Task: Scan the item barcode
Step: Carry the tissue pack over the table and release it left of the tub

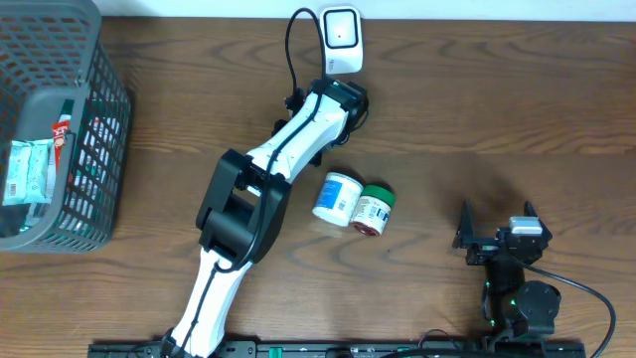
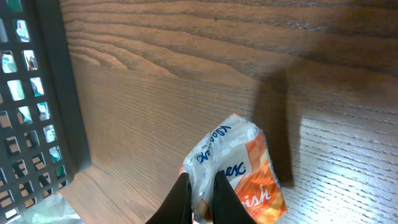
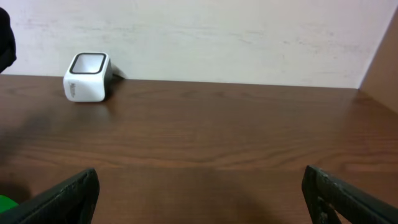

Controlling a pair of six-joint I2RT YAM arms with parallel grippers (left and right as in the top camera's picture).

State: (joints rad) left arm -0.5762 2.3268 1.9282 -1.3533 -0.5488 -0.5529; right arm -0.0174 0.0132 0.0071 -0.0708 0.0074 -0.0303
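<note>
Jaws of left gripper (image 2: 200, 185) clamp the Kleenex pack (image 2: 239, 165) near the barcode scanner (image 1: 340, 38); right gripper (image 3: 202, 199) gapes idle. I reckon the scan is not yet done.

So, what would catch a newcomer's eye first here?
The left arm reaching up the middle toward the white scanner at the far edge, its fingers shut on an orange-and-white tissue pack. Then a white jar and a green-lidded jar lying side by side at centre, and the grey basket on the left.
</note>
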